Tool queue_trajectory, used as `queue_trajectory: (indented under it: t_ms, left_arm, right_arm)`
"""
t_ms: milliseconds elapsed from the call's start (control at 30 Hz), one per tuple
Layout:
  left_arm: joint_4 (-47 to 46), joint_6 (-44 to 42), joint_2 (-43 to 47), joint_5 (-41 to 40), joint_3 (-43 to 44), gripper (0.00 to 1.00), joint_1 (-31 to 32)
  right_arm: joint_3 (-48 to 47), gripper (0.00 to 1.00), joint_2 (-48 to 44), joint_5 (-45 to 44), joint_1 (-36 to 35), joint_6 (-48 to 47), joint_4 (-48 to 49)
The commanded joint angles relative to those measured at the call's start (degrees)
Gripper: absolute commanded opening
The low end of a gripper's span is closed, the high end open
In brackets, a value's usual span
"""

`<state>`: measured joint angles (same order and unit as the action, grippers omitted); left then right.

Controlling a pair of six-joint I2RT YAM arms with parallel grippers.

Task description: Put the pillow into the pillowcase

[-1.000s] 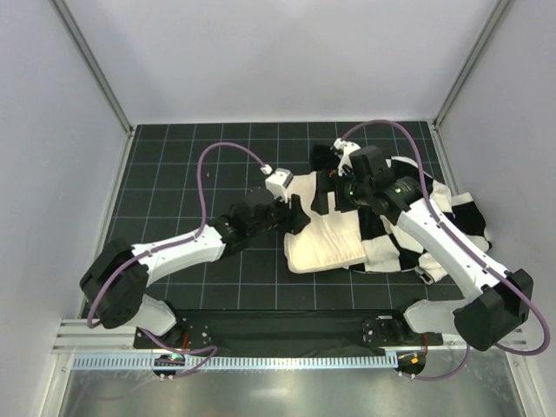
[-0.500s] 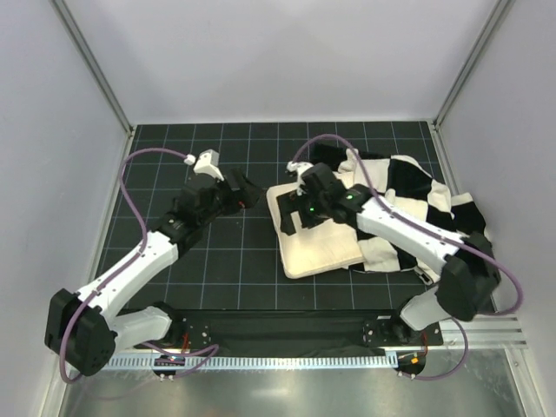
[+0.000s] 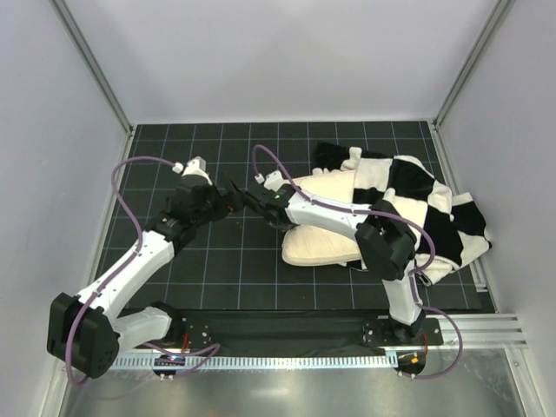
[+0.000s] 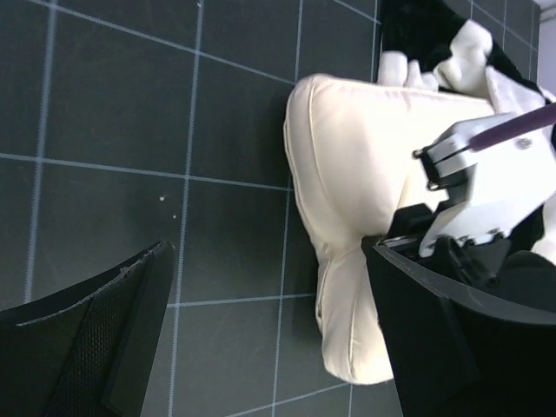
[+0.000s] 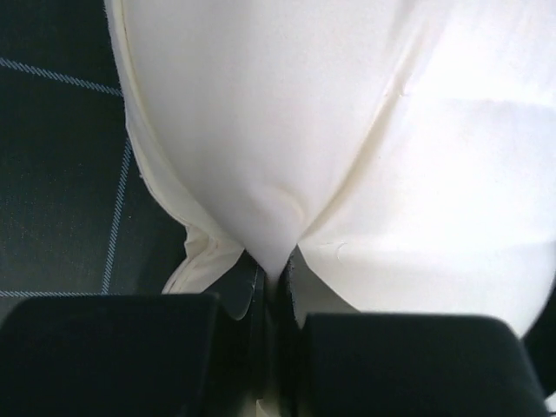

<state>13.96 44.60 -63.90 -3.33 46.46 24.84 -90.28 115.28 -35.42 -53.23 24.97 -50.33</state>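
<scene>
Right tool [image 5: 274, 276] — puckered cream pillow [image 5: 347, 113]

robot lab test cell
plain white walls [image 3: 278, 61] in metal posts [image 3: 91, 65] box in a black grid mat [image 3: 226, 269]; left arm [image 3: 130, 265] and right arm [image 3: 330, 215] are bolted to a base plate [image 3: 278, 323] by a cable duct [image 3: 287, 360].

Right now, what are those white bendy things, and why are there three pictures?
They are robot arms, the left arm and the right arm, each ending in a two-finger gripper. One picture looks down from above; the other two come from small cameras on the wrists. On the black gridded mat lie a cream pillow and a black-and-white checked pillowcase, overlapping. The right gripper is pinched shut on the pillow's edge. The left gripper is open beside the pillow, holding nothing.
</scene>
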Motion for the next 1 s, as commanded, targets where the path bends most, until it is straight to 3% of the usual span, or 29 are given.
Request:
queue_trajectory:
  t_ms: [0,133,300,467,633,967]
  left_arm:
    - [-3.23,-0.91,-2.63,3.15,1.35,0.95,0.65]
    - [-5.87,-0.92,-8.60,6.59,2.84,0.94,1.52]
    - [-8.50,-0.04,-15.10,6.41,4.43,0.94,2.40]
    - [-12.54,0.58,-18.18,7.90,5.57,0.94,3.54]
    - [-13.69,0.31,-24.16,8.08,10.93,0.95,7.23]
    - [-14.66,6.46,-46.72,10.98,27.89,0.95,13.83]
  right_arm:
    - [-0.35,0.04,-4.25,-7.23,0.32,5.46,-6.39]
    - [10.02,0.04,-21.74,7.62,1.72,-2.20,11.17]
    - [11.62,0.04,-33.79,15.37,4.45,-3.43,12.45]
    - [10.30,0.04,-36.79,17.22,7.52,-4.05,9.29]
    - [11.79,0.04,-43.46,26.97,14.02,-5.63,10.77]
    - [7.14,0.04,-48.31,30.23,21.06,-5.99,9.19]
